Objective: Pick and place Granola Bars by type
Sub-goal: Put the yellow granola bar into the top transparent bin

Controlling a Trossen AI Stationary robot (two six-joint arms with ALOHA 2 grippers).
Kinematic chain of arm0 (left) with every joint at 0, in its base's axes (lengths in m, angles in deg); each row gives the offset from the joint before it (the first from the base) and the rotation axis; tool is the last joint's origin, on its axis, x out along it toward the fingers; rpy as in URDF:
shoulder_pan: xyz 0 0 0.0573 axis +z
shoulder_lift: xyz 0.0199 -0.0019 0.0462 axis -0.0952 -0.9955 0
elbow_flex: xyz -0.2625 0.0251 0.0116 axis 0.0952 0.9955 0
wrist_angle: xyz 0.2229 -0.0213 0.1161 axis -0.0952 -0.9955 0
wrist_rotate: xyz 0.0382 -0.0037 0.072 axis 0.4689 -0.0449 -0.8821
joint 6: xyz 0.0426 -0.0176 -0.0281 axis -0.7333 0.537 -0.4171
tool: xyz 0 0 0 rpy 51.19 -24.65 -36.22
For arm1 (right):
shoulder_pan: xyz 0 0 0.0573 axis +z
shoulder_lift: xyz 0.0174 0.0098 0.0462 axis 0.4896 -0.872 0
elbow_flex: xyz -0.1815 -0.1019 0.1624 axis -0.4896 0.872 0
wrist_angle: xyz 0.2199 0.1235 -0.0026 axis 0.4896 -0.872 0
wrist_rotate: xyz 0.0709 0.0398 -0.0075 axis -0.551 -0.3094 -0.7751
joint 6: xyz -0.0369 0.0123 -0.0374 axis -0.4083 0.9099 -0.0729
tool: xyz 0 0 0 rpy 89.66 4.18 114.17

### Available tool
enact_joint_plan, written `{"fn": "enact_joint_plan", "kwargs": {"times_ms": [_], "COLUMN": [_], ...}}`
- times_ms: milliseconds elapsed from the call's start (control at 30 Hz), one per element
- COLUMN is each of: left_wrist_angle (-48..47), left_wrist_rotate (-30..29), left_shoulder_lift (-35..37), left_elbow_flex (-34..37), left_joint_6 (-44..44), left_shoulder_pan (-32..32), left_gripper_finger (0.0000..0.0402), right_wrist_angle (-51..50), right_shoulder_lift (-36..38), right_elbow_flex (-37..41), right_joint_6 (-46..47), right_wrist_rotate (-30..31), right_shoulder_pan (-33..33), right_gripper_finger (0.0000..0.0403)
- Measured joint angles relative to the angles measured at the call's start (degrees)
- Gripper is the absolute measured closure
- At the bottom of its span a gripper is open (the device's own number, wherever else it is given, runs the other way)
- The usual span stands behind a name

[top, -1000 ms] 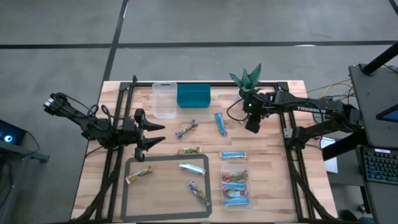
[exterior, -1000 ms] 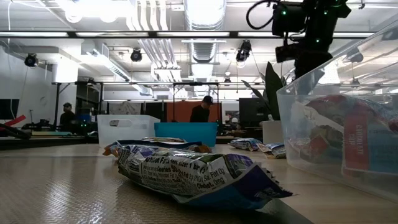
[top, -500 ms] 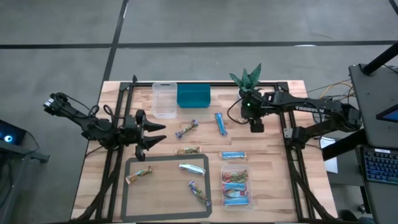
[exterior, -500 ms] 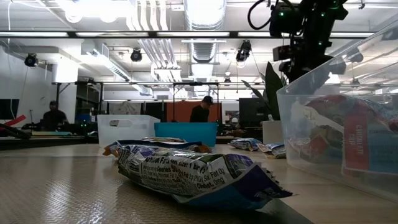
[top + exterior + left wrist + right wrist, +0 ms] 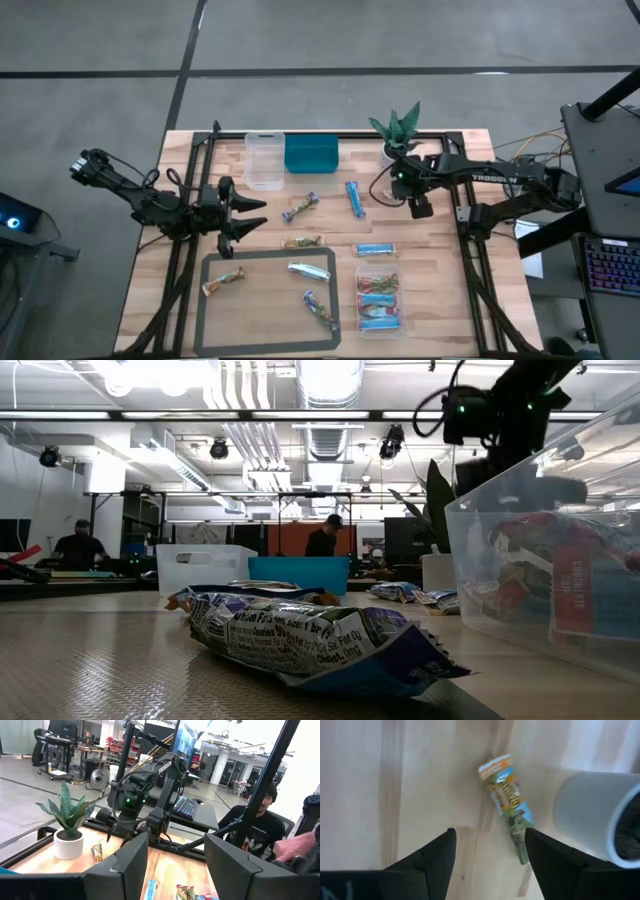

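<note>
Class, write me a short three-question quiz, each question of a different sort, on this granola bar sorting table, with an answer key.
1. True or false: the clear tub near the front of the table already holds bars.
2. Multiple choice: the right gripper hangs above A) the teal bin, B) a green and orange bar lying beside the white plant pot, C) the dark-framed mat.
3. Fill in: the fingers of the left gripper are ____.

Key: 1 true; 2 B; 3 open
</note>
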Motion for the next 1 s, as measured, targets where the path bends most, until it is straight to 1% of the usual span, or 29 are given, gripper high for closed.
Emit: {"fn": "enact_joint_plan", "kwargs": {"times_ms": [100,200,300,400,533,767,900,1000], "left_wrist_angle": [0.0,0.0,0.0,0.0,0.0,-0.1,0.0,0.0], "left_wrist_rotate": [0.0,0.0,0.0,0.0,0.0,0.0,0.0,0.0], "left_shoulder_lift": [0.0,0.0,0.0,0.0,0.0,0.0,0.0,0.0], "left_elbow_flex": [0.0,0.0,0.0,0.0,0.0,0.0,0.0,0.0], "left_joint_6": [0.0,0.0,0.0,0.0,0.0,1.0,1.2,1.3], "left_shoulder_pan": [0.0,0.0,0.0,0.0,0.0,0.0,0.0,0.0], "left_gripper_finger": [0.0225,0.0225,0.0225,0.0225,0.0225,0.0225,0.0225,0.0225], "right_wrist_angle": [2.5,4.5,6.5,8.3,8.1,8.1,7.6,7.5], "right_shoulder_lift": [0.0,0.0,0.0,-1.7,-7.5,-17.3,-21.0,-22.1], "right_elbow_flex": [2.1,3.0,3.3,3.3,3.0,-1.1,-4.0,-6.0], "right_joint_6": [-3.3,-5.7,-7.4,-7.8,-7.8,-8.0,-8.0,-9.3], "right_wrist_rotate": [2.9,4.4,5.1,5.2,5.3,6.0,5.9,5.7], "right_shoulder_pan": [0.0,0.0,0.0,0.0,0.0,-0.4,-1.4,-2.1], "right_gripper_finger": [0.0177,0.0177,0.0177,0.0177,0.0177,0.0177,0.0182,0.0191]}}
